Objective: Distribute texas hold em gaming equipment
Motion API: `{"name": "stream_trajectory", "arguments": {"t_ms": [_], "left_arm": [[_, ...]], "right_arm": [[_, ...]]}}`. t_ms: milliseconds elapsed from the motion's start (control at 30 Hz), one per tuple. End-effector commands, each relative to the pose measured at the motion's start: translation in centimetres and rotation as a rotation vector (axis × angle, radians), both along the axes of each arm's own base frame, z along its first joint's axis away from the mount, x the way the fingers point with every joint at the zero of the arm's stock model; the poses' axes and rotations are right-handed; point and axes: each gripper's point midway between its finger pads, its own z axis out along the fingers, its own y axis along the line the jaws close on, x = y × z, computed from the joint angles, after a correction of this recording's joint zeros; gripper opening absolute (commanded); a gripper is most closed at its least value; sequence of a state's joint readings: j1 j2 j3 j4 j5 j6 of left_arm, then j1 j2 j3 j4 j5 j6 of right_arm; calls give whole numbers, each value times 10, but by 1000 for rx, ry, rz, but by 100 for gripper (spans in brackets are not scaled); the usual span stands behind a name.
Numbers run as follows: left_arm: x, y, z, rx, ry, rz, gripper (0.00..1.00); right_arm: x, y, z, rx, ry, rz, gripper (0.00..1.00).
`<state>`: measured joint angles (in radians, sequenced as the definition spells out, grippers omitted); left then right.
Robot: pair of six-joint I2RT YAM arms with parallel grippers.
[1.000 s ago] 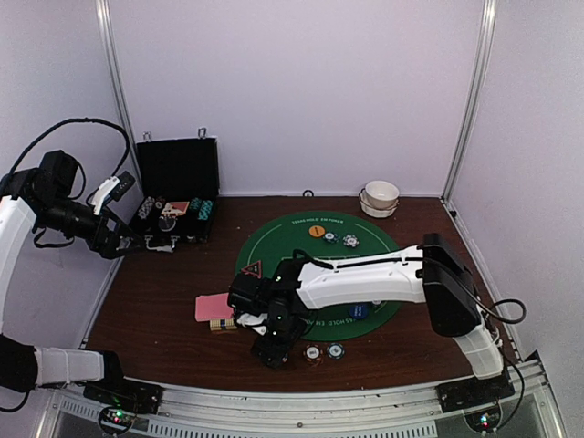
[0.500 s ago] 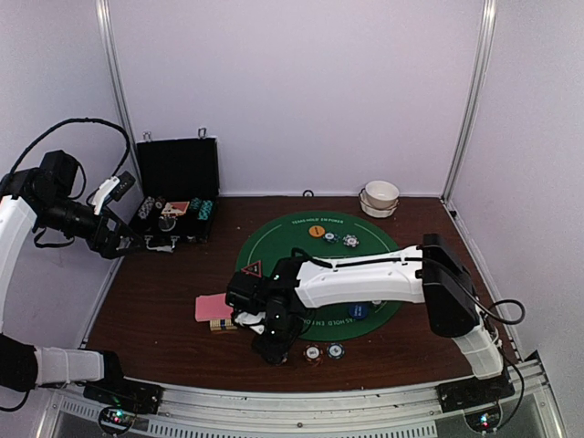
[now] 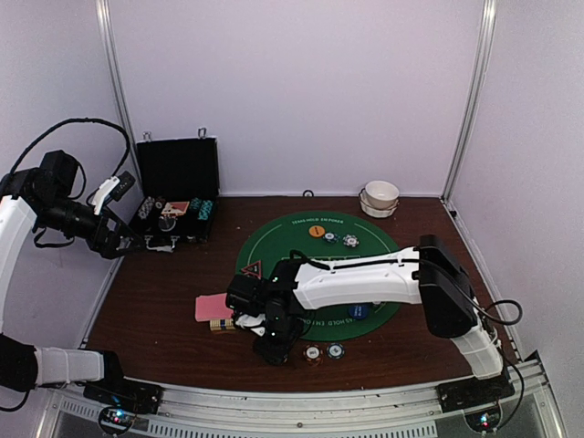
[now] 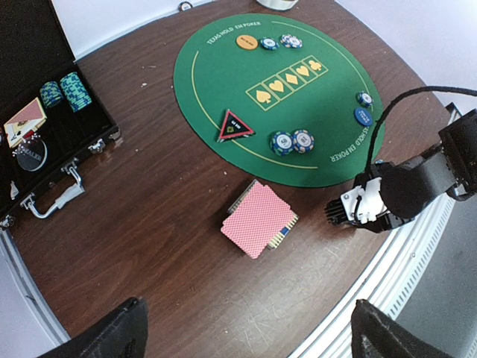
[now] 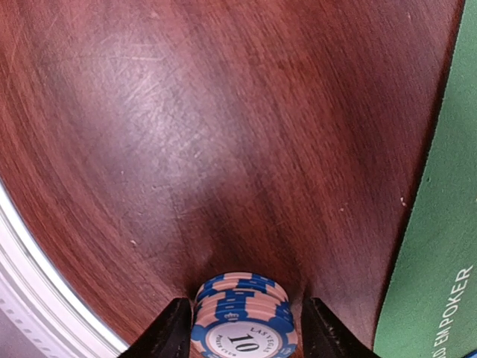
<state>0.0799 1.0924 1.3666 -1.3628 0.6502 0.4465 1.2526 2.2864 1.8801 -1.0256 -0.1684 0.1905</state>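
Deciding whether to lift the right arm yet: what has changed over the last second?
The right gripper has edged very slightly left and now straddles a blue-and-pink chip stack. Whether it actually grips the stack cannot be told. Nothing was visibly let go. The left gripper, open and raised, the pink cards and the two loose chips beside the right gripper stayed put.

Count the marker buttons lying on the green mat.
3. The orange round button lies at the green mat's far edge, the red triangular button at its left edge, the blue round button at its near right edge. The right arm may hide another.
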Motion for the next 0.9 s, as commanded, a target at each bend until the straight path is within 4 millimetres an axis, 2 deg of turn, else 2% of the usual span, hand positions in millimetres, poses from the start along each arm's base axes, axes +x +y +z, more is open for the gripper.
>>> {"name": "stream_trajectory", "arguments": {"t_ms": [0,133,367,667,867], "left_arm": [[0,0,7,-1,-33,-9,98],[0,0,6,-2,-30,-10,97],[-1,0,7,-3,-34,-11,98],[-1,-1,8,-5,-33,-11,97],[-3,0,7,-1,-34,-13,98]], "right_arm": [[-2,5,3,6,-6,4,50],[-1,6,9,17,-8,3,41],[-2,9,22,39,-6,5,33],[2,9,51,68,-32,0,32],[31,-15,67,66,-71,-90,30]]}}
